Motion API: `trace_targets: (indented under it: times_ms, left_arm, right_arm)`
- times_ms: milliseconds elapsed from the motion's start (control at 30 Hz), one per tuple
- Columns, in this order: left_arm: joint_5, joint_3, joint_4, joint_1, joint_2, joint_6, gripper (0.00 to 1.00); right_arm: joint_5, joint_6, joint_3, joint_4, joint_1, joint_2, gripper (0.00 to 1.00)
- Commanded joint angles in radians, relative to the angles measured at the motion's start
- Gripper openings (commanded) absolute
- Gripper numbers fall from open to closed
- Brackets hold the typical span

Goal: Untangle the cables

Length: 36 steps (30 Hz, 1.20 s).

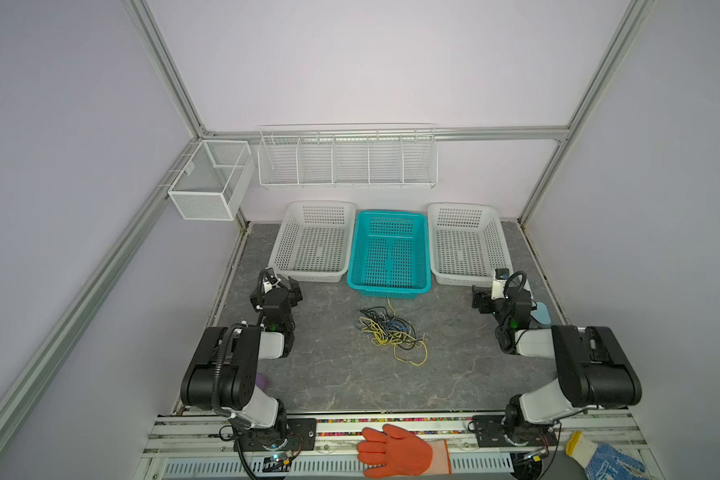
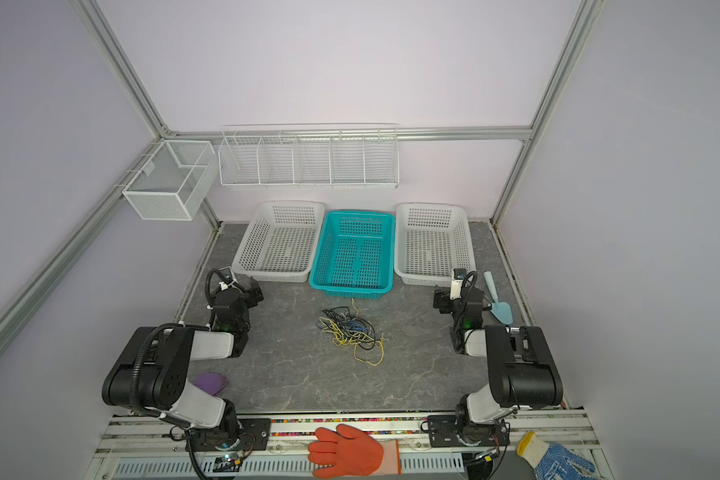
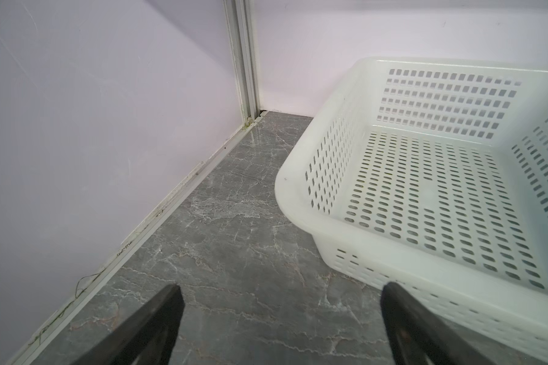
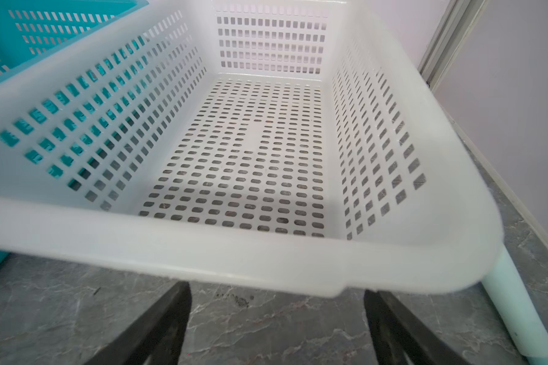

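a: what does the cell look like from your end?
b: i see matt lilac panels (image 1: 371,62) on aluminium framing, and a grey veined table (image 1: 329,386), smooth and slightly glossy.
a: what stands on it?
b: three perforated plastic baskets side by side at the back: left white basket (image 1: 281,249), teal basket (image 1: 389,214), right white basket (image 1: 462,206). above them hang a divided wire rack (image 1: 346,162) and a mesh box (image 1: 208,187). an orange glove (image 1: 395,451) lies on the front rail. a pale blue scoop (image 2: 500,305) lies beside the right arm.
a: the hands?
b: my left gripper (image 3: 280,316) is spread wide over bare table. my right gripper (image 4: 276,322) is also wide, facing its basket's rim. neither holds anything.
a: the cables?
b: the cables (image 1: 391,330) are thin yellow, black and blue strands in a loose tangle at mid-table, just before the teal basket and well apart from both grippers.
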Motion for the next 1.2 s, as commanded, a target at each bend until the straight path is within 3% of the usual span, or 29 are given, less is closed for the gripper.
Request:
trace_targets:
  times_ms: [0, 833, 933, 1067, 1167]
  left_arm:
    - [0.007, 0.002, 0.022, 0.0, 0.004, 0.007, 0.98]
    - [0.007, 0.002, 0.022, 0.0, 0.003, 0.009, 0.98]
    - [0.007, 0.003, 0.022, 0.0, 0.004, 0.007, 0.98]
    - [0.007, 0.003, 0.023, 0.0, 0.003, 0.007, 0.98]
    - [0.007, 0.001, 0.022, 0.0, 0.003, 0.007, 0.98]
  right_arm:
    - [-0.011, -0.02, 0.012, 0.011, -0.002, -0.009, 0.88]
    - [-0.01, -0.03, 0.016, 0.0, 0.002, -0.023, 0.88]
    - [0.001, -0.033, 0.041, -0.168, 0.013, -0.161, 0.88]
    - [0.018, 0.005, -0.002, -0.216, 0.037, -0.388, 0.88]
    - [0.06, -0.03, -0.004, -0.263, 0.113, -0.501, 0.88]
